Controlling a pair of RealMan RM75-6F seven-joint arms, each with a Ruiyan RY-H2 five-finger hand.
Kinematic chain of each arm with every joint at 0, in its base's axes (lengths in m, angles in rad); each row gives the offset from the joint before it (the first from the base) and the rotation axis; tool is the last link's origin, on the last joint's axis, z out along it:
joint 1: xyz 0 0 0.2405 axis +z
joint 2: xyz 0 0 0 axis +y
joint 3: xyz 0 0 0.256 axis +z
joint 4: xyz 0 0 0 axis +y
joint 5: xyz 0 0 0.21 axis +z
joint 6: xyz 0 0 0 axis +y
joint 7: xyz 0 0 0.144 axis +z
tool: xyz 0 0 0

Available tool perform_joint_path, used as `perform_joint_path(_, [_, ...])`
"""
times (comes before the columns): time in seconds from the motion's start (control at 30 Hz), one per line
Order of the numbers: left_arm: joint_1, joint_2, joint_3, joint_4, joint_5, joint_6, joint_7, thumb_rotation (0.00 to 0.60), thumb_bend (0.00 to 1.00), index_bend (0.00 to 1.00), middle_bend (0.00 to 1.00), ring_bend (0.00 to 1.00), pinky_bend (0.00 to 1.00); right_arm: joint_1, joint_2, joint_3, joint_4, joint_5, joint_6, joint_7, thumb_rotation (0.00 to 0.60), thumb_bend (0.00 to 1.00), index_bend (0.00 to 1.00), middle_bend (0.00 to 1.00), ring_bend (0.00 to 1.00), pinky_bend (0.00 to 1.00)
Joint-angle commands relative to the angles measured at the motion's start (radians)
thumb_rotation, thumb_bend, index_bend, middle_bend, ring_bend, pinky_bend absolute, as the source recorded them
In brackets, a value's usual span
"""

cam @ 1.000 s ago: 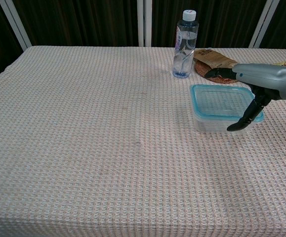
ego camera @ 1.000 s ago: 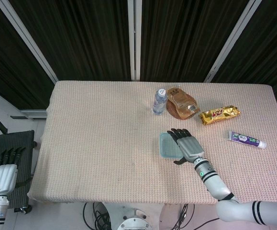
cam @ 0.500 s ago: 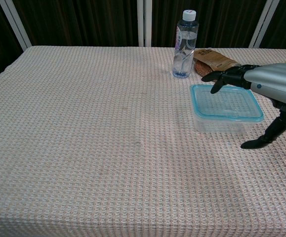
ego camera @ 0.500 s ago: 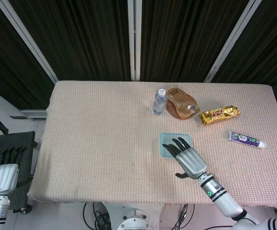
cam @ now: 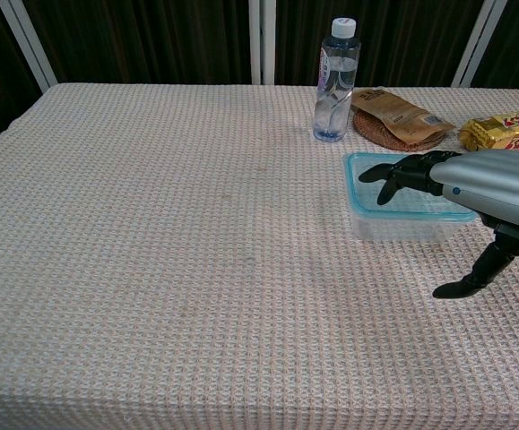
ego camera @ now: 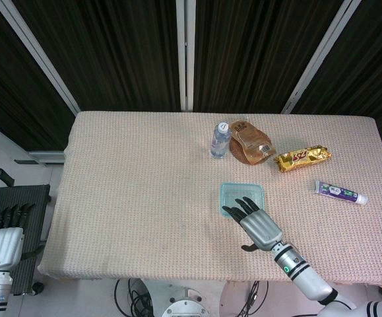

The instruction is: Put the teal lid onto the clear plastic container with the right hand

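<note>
The clear plastic container [cam: 393, 226] stands right of the table's middle, and the teal lid [ego camera: 242, 192] lies flat on top of it, its rim [cam: 358, 184] lining up with the box. My right hand [ego camera: 257, 226] hovers over the container's near edge with fingers spread and the thumb hanging down, holding nothing. In the chest view this right hand [cam: 485, 184] covers the lid's right side. My left hand [ego camera: 4, 239] hangs off the table at the lower left, fingers straight and empty.
A water bottle [ego camera: 220, 139] stands behind the container beside a brown pouch [ego camera: 250, 144] on a woven mat. A gold snack bar [ego camera: 302, 158] and a toothpaste tube [ego camera: 340, 192] lie to the right. A black chair [ego camera: 19, 205] sits left of the table.
My right hand has drawn back from over the lid toward the table's near edge. The lid stays on the container. The left hand has not moved.
</note>
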Motion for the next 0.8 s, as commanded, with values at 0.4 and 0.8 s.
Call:
perform_joint_path(0.4, [0.002,-0.005,0.001,0.011,-0.002,-0.005,-0.010,0.600,0.02,0.09,0.07,0.01,0.02,-0.010,-0.021,0.015,0.013,0.020,-0.026,-0.022,0.600,0.00,0.00,0.20,0.00,0.00])
perform_joint_path(0.8, [-0.004,-0.005,-0.002,0.008,-0.001,-0.009,-0.004,0.600,0.02,0.09,0.07,0.01,0.02,-0.001,0.055,0.113,-0.007,0.048,-0.017,0.088,0.600,0.00,0.00,0.18,0.00,0.00])
